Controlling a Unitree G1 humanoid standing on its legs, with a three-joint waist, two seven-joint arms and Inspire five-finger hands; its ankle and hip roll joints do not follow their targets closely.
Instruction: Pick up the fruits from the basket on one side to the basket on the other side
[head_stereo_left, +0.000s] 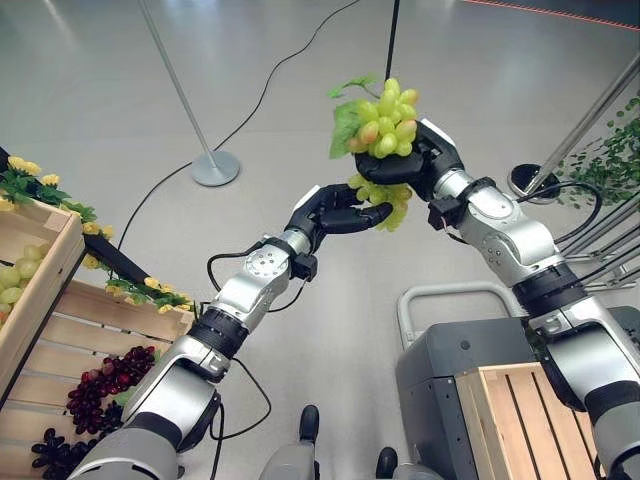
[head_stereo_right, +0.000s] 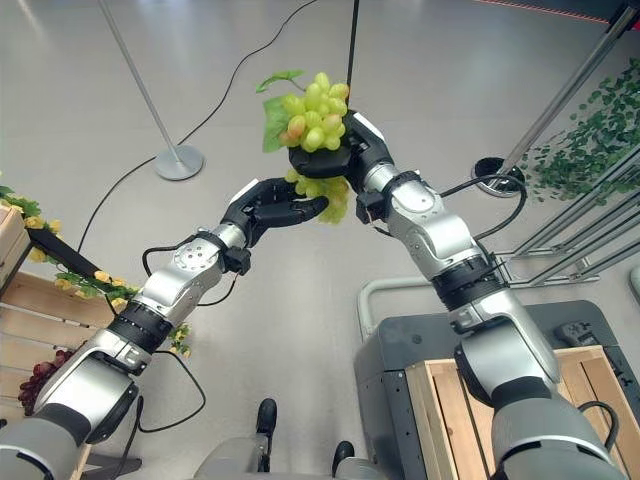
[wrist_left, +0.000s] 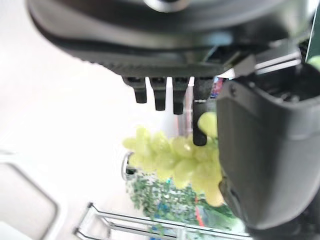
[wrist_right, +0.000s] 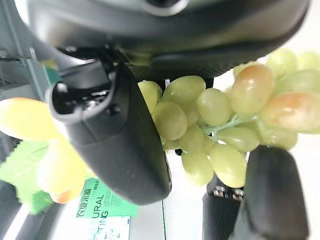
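Observation:
A bunch of green grapes (head_stereo_left: 385, 125) with a leaf is held up in the air between both arms. My right hand (head_stereo_left: 425, 165) is shut on the bunch, its thumb (wrist_right: 120, 140) and fingers curled round the grapes (wrist_right: 200, 115). My left hand (head_stereo_left: 335, 212) reaches in from below left; its fingers and thumb (wrist_left: 265, 150) are open at the hanging lower end of the bunch (wrist_left: 170, 160). A wooden crate (head_stereo_left: 70, 340) at the lower left holds dark grapes (head_stereo_left: 105, 385) and a few green ones (head_stereo_left: 15, 270). Another wooden crate (head_stereo_left: 510, 410) stands at the lower right.
The right crate sits on a grey cart (head_stereo_left: 430, 370) with a pale handle. Yellow flowers and leaves (head_stereo_left: 140, 288) trim the left crate. A metal pole on a round base (head_stereo_left: 215, 167) stands on the grey floor behind, and green foliage (head_stereo_right: 600, 140) hangs at the right.

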